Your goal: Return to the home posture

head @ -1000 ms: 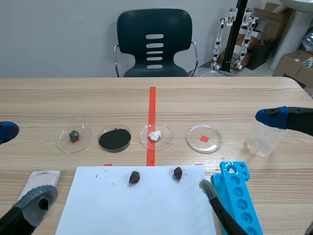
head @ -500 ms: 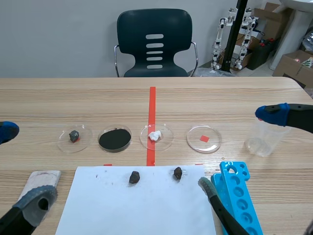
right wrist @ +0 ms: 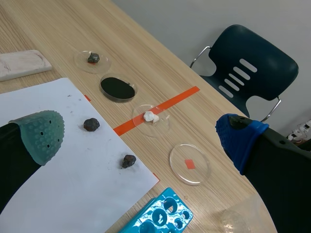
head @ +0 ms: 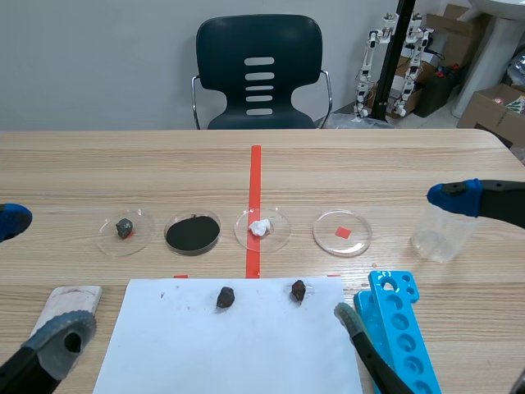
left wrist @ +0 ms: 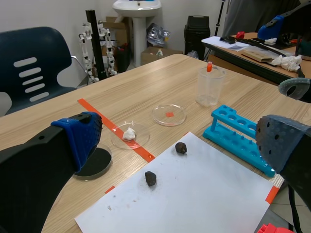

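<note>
Both arms sit low at the table's near edge. My left gripper (head: 37, 283) is open and holds nothing, its blue pad (head: 10, 222) and grey pad (head: 64, 338) wide apart beside a white sheet of paper (head: 230, 353). At the sheet's other side my right gripper (head: 398, 256) is open and holds nothing, above a blue test-tube rack (head: 402, 328). In the left wrist view the left gripper (left wrist: 180, 143) spans the sheet (left wrist: 194, 199). In the right wrist view the right gripper (right wrist: 141, 136) spans the dishes and the sheet (right wrist: 58, 160).
Two dark lumps (head: 225, 297) (head: 299, 288) lie on the sheet. Behind it stand several petri dishes: one with a stone (head: 125, 228), one with black powder (head: 192, 234), one with a white lump (head: 261, 227), one with a small red square. A clear cup (head: 443, 234) stands right, a white block (head: 70, 302) left, a chair (head: 259, 74) behind.
The right gripper's fingers wavered by a few pixels and came back. Nothing else has moved.
</note>
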You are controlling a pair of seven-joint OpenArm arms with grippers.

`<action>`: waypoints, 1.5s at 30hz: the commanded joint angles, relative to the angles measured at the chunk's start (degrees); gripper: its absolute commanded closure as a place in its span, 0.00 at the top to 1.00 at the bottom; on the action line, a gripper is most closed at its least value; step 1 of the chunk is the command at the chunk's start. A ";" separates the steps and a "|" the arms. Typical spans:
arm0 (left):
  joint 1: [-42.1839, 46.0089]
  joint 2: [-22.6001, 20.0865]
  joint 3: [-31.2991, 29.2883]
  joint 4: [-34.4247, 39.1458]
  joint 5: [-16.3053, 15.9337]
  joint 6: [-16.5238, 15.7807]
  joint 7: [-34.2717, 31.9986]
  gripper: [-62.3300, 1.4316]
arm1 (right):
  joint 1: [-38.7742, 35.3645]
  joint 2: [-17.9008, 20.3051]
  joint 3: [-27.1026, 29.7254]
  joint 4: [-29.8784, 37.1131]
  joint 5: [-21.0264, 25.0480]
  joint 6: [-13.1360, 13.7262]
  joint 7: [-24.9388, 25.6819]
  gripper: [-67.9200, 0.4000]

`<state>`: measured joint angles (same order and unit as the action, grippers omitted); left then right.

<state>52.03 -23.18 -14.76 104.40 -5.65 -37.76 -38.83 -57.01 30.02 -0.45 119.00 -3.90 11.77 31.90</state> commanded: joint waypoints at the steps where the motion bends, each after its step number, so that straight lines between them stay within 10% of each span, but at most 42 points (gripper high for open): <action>1: 0.17 0.15 -0.48 0.94 -0.79 -0.13 -0.74 1.00 | 0.35 0.15 0.50 1.60 0.42 -0.20 0.83 1.00; 45: 0.17 0.15 -0.48 0.94 -0.79 -0.13 -0.74 1.00 | 0.35 0.13 0.50 2.69 0.48 -0.20 1.05 1.00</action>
<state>52.03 -23.18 -14.76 104.40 -5.65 -37.76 -38.83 -57.01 30.02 -0.45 119.68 -3.88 11.77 31.92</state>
